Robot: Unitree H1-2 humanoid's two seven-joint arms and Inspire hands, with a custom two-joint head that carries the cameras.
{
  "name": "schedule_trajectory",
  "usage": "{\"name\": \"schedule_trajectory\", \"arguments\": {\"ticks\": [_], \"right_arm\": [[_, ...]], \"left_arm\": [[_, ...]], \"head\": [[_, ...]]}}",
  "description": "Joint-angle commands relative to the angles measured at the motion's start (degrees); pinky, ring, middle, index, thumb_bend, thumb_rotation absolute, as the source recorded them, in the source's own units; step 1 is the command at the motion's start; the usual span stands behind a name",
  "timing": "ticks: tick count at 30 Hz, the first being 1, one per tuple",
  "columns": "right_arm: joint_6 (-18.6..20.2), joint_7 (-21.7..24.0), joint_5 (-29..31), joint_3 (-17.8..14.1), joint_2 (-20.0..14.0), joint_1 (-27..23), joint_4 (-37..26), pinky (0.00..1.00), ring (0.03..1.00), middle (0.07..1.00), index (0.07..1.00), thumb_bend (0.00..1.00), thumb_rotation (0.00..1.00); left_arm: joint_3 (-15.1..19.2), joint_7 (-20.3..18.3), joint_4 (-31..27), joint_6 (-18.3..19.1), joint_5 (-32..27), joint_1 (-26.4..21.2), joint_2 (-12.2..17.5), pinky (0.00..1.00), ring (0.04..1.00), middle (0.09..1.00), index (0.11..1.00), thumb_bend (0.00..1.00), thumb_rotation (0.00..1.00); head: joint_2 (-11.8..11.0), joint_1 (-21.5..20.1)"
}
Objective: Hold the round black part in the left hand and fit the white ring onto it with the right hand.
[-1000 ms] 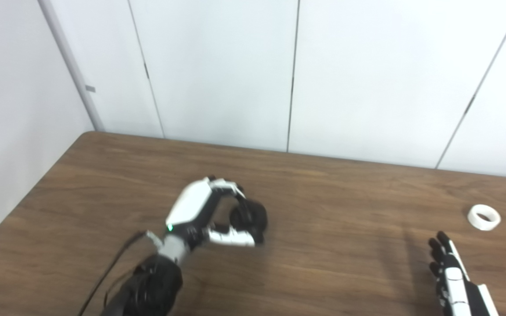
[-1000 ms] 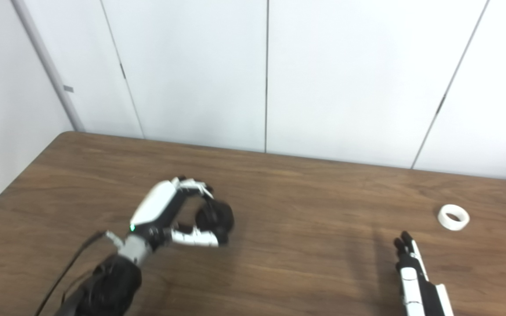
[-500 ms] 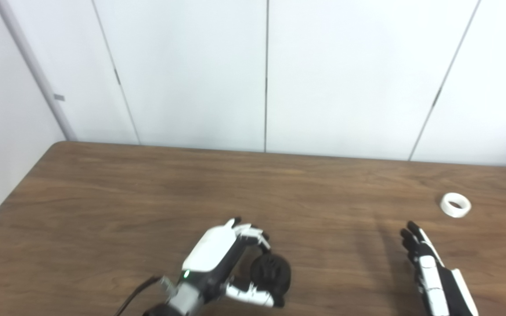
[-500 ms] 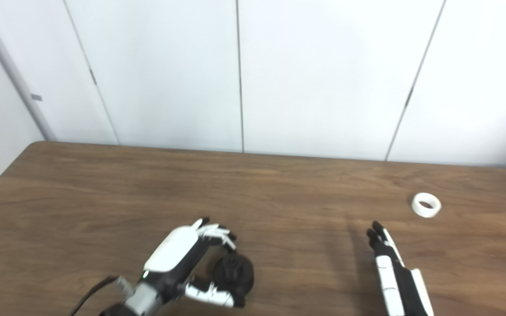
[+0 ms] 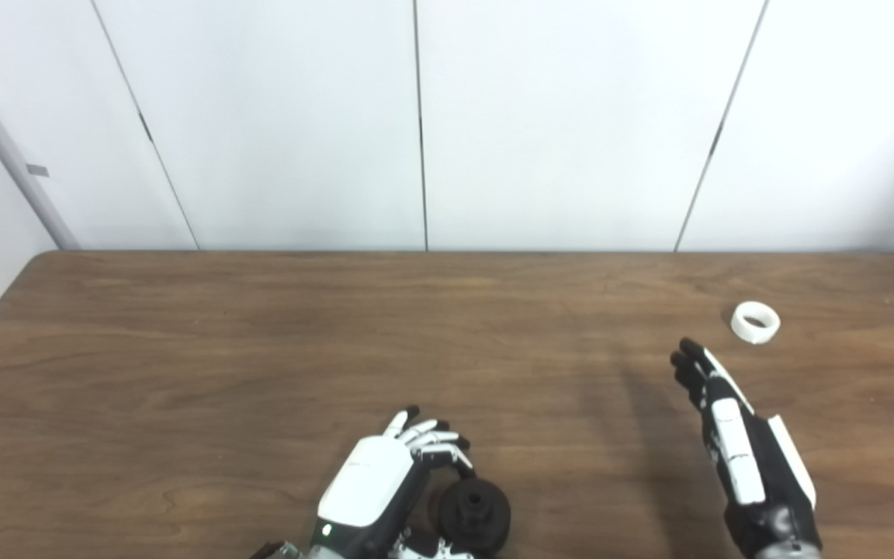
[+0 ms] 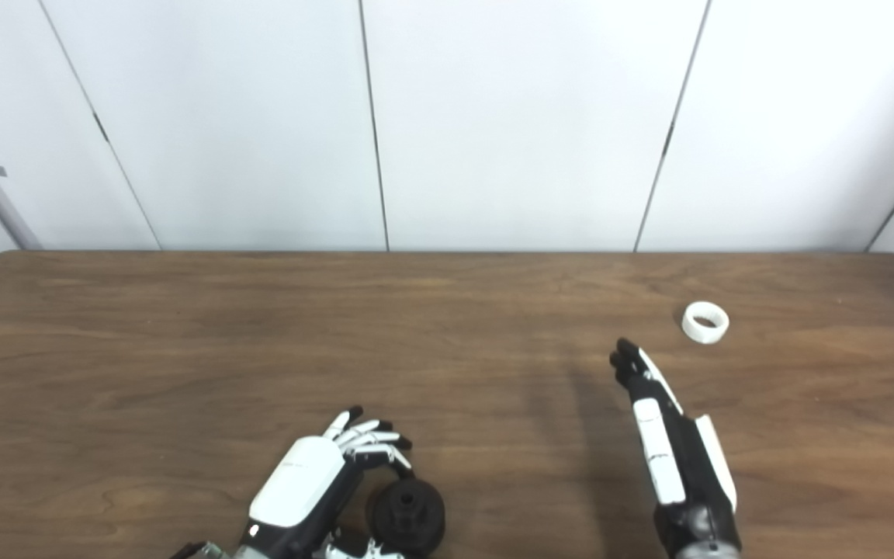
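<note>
Brown wood table [image 5: 183, 349] under white wall panels. I see my left hand [image 5: 385, 489] curled around the round black part [image 5: 475, 516] near the bottom edge. My right hand [image 5: 742, 450] is flat, fingers straight and empty; the white ring [image 5: 756, 321] lies just beyond its fingertips.

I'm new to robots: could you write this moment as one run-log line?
left hand: shut on round black part | right hand: open, short of white ring | ring: lying on table, not yet fitted
</note>
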Motion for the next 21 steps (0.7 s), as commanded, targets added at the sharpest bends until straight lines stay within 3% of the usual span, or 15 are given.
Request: {"name": "schedule_trajectory", "arguments": {"ticks": [1,9,16,18,21], "right_arm": [[-0.2,-0.2,0.1,-0.4,-0.6,1.3,-2.5,1.00,0.947,0.919,0.914,0.51,1.00],[1.5,-0.2,-0.9,-2.3,-1.9,-0.9,-3.1,1.00,0.949,0.929,0.906,0.47,0.93],[6.1,-1.5,-4.9,-4.8,-3.8,-5.7,-4.1,0.94,0.930,0.907,0.860,0.52,0.65],[7.1,-2.0,-8.7,-4.7,-5.8,-7.3,-3.5,0.85,0.893,0.886,0.836,0.53,0.59],[8.9,-1.8,-13.5,-4.5,-8.9,-9.7,-2.2,0.86,0.889,0.877,0.811,0.57,0.52]], "left_arm": [[0.2,1.2,0.7,-1.5,0.7,0.5,0.0,1.00,0.879,0.788,0.485,0.52,0.05],[1.2,1.9,1.8,-2.9,0.0,1.0,0.3,1.00,0.868,0.786,0.485,0.52,0.05],[1.6,0.5,1.8,-3.3,-1.0,1.7,0.6,1.00,0.878,0.792,0.485,0.52,0.05],[1.7,0.5,2.1,-3.6,-1.1,1.7,0.7,1.00,0.877,0.790,0.485,0.52,0.05],[1.9,0.7,2.3,-4.3,-1.1,1.9,0.8,1.00,0.872,0.786,0.485,0.52,0.05]], "head": [[0.4,-0.6],[1.7,-4.0],[2.0,-7.2],[2.1,-8.2],[2.1,-9.6]]}}
